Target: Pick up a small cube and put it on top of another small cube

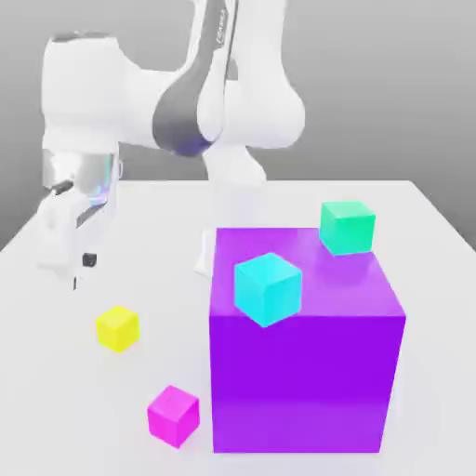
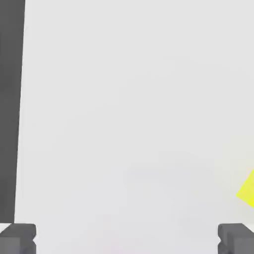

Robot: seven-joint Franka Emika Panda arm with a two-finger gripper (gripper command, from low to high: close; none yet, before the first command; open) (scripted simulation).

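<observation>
The pale surface (image 1: 446, 279) carries everything, and the white arm (image 1: 84, 88) reaches out over it on the exterior view's left of the big purple cube (image 1: 302, 381), which serves here as landmark. The claw (image 2: 127, 239) hangs above the surface on that same side of the purple cube, its two fingers spread wide with nothing between them. The cyan cube (image 1: 268, 288), the target, sits on top of the purple cube by its near edge, towards the exterior view's left; the sea-green cube (image 1: 348, 228) is up there too, near the far right corner. The magenta cube (image 1: 174, 416) lies low, just beside the purple cube's near left side. The yellow cube (image 1: 118, 329), the one to lift, rests on the surface, apart from the purple cube on the exterior view's left and turned at an angle. That angle is a likely cause of trouble: fingers closing across its corners could twist or squeeze it away. Descending without first lining up would miss it. Later, too low a carry could strike the purple cube, and an off-centre release or a nudge could topple the stack over the purple cube's near edge.
</observation>
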